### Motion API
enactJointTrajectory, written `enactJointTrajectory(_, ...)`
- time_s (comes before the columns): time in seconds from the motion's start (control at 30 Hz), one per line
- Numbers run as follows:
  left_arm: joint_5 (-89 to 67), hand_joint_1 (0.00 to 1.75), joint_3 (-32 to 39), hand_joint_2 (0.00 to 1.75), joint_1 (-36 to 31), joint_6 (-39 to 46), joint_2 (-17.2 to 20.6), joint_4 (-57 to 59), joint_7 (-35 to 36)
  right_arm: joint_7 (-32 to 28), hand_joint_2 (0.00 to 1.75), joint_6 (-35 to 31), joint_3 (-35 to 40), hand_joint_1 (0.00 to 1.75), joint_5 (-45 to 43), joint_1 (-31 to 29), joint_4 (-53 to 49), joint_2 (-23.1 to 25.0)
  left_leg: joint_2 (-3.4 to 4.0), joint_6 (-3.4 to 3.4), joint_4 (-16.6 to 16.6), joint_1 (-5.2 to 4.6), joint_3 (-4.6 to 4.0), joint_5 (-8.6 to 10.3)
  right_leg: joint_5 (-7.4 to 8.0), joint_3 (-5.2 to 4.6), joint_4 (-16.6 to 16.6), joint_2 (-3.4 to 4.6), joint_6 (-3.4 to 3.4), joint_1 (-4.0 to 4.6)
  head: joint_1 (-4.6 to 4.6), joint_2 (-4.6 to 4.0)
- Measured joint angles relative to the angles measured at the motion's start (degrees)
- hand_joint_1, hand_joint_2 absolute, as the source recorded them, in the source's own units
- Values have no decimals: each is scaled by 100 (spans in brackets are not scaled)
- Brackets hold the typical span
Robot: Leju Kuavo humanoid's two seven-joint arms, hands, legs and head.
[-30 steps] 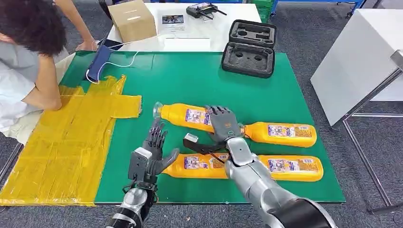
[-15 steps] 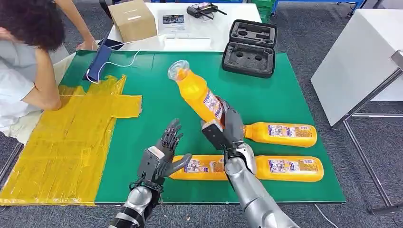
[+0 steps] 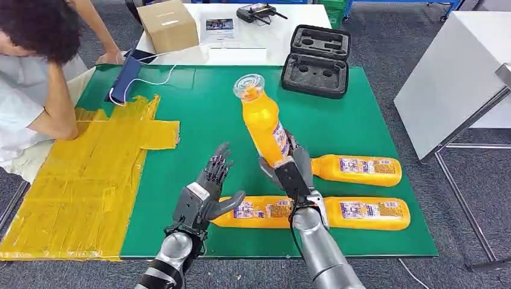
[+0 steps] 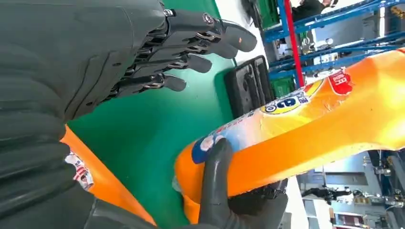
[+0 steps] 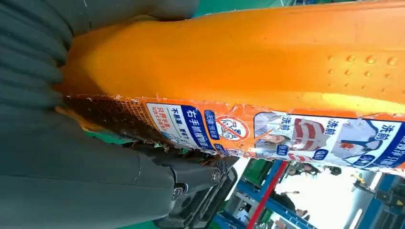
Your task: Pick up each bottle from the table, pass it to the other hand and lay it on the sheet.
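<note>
My right hand point(image 3: 293, 172) grips the lower end of an orange bottle point(image 3: 265, 123) and holds it nearly upright above the green table, its clear cap point(image 3: 249, 86) on top. The right wrist view shows the bottle point(image 5: 267, 57) lying across my right hand point(image 5: 76, 162). My left hand point(image 3: 208, 192) is open with fingers spread, a short way left of the held bottle and apart from it. From the left wrist, the held bottle point(image 4: 315, 119) stands just beyond the thumb point(image 4: 215, 181). The yellow sheet point(image 3: 78, 180) covers the table's left part.
Three more orange bottles lie on the green mat: one point(image 3: 358, 170) right of my right hand, two point(image 3: 253, 211) point(image 3: 369, 213) along the near edge. A person point(image 3: 36, 90) leans on the sheet's far left. A black foam case point(image 3: 316, 60) and a cardboard box point(image 3: 169, 24) sit at the back.
My right hand has lifted the bottle off the table and swung it from lying to nearly upright. My left hand has risen a little towards it.
</note>
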Motion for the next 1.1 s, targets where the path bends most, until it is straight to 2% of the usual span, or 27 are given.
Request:
enactJointTrajectory(0.47,-4,0,-35,175,-1,9,0,-11,2,-2,175,66,-4,175,-44,11,-35,0,0,0,0,0,0,0,0,-1,0,0,0,0,-2,0)
enactJointTrajectory(0.63,-161,0,-65,175,-6,124,0,-17,-35,-35,175,1145,-9,175,-640,148,-33,54,0,0,0,0,0,0,0,-1,0,0,0,0,-2,0)
enactJointTrajectory(0.77,-373,0,-135,175,-15,382,0,-52,-63,-89,175,1486,91,175,-676,328,24,175,0,-1,0,1,-1,-1,-1,-1,0,0,-1,1,-2,0)
enactJointTrajectory(0.87,-584,0,-179,175,-18,676,2,-79,-46,-177,175,1453,267,175,-489,473,55,260,1,-2,-1,1,-1,-1,-2,-3,0,0,-2,1,-2,0)
enactJointTrajectory(0.97,-1058,0,-131,175,-153,1454,22,79,346,-343,175,1204,659,175,143,671,-31,324,2,-2,-2,3,-1,-1,-3,-4,0,0,-2,3,2,0)
enactJointTrajectory(1.1,-1128,0,31,175,-338,1611,33,457,186,-186,175,979,1145,175,330,801,-116,372,0,-2,-2,3,0,-1,-3,-5,0,-1,-3,2,2,0)
